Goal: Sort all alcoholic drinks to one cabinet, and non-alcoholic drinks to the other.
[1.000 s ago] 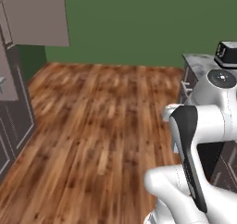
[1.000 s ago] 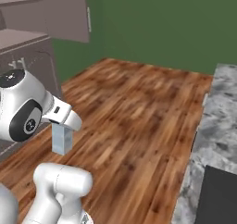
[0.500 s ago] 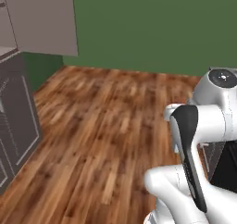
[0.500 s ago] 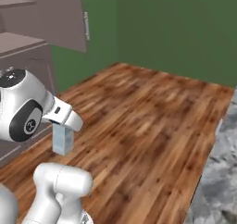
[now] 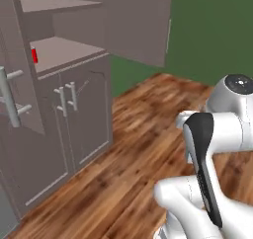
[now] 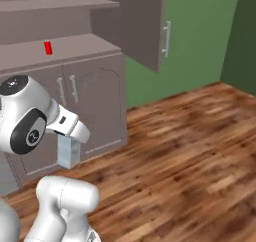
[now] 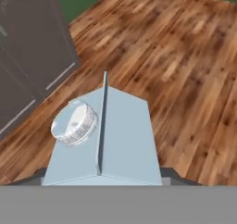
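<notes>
**Gripper carrying pale-blue carton, red can on cabinet counter**

Gripper (image 6: 70,136) is clamped on the pale-blue container (image 7: 104,140). From the hand camera it reads as a gable-top carton: ridged roof with a round silvery cap (image 7: 74,122) on the left slope. The carton's upper part sits between the jaws at the bottom of that view; the fingertips themselves are mostly hidden behind it.

In the right base view the same carton (image 6: 68,151) hangs below the wrist, upright, above the wooden floor (image 6: 190,151) and in front of the grey lower cabinet doors (image 6: 95,106).

The small red can (image 6: 48,47) stands on the grey counter ledge (image 6: 75,45) above those doors, under a shelf (image 6: 60,5). It also shows in the left base view (image 5: 34,55), near the left end of the ledge, well apart from the carton.

An upper cabinet door (image 6: 145,26) stands swung open, to the right of the shelf. Green wall (image 6: 200,36) behind.
</notes>
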